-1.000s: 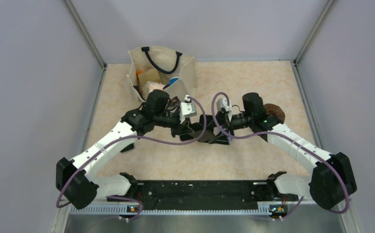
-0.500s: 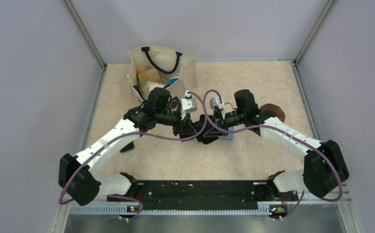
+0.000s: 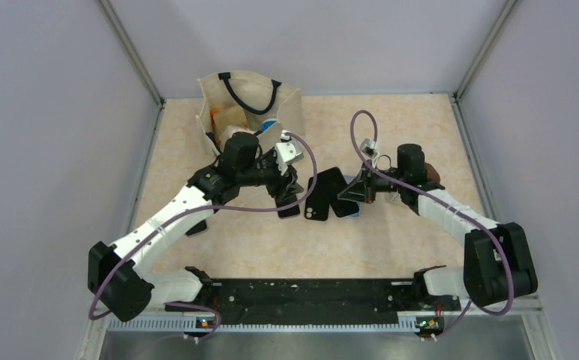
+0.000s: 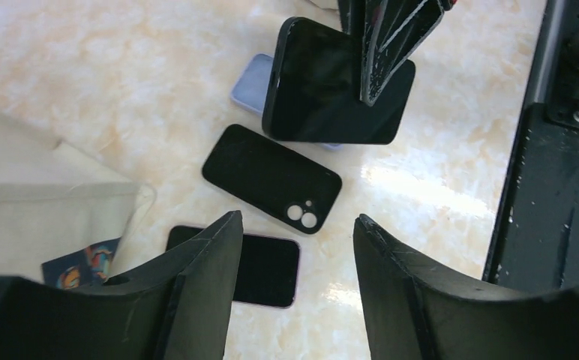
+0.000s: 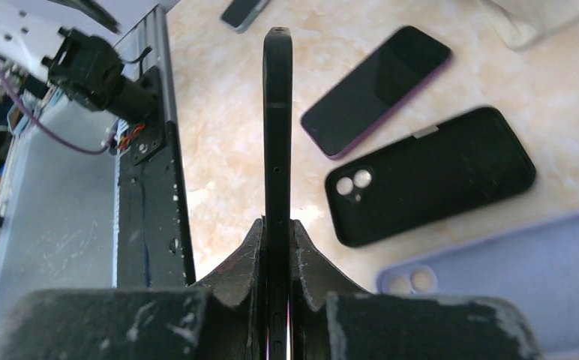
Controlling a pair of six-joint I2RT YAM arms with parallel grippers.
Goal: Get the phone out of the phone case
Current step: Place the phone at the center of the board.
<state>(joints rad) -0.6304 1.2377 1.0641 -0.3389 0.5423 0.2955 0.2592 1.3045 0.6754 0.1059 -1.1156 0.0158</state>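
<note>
A black phone [image 5: 277,127] stands on edge between the fingers of my right gripper [image 5: 277,225], which is shut on it. From above, that phone [image 3: 344,204] hangs well over the table. The empty black phone case [image 3: 324,191] lies flat on the table, its camera holes showing, between the two grippers. It also shows in both wrist views, as the case [image 4: 271,178] and the case [image 5: 429,176]. My left gripper [image 4: 295,217] hovers open over the table with nothing between its fingers, left of the case.
A purple-edged phone [image 4: 268,268] lies under my left gripper. A lavender case [image 5: 511,270] lies under the held phone. A cream tote bag [image 3: 249,109] stands at the back left, a brown object [image 3: 426,171] behind the right arm, and a small dark item [image 3: 196,227] by the left arm.
The two grippers, close together on the phone, have come apart. My left gripper opened and the black case still lies on the table. The right gripper drew right with the bare phone.
</note>
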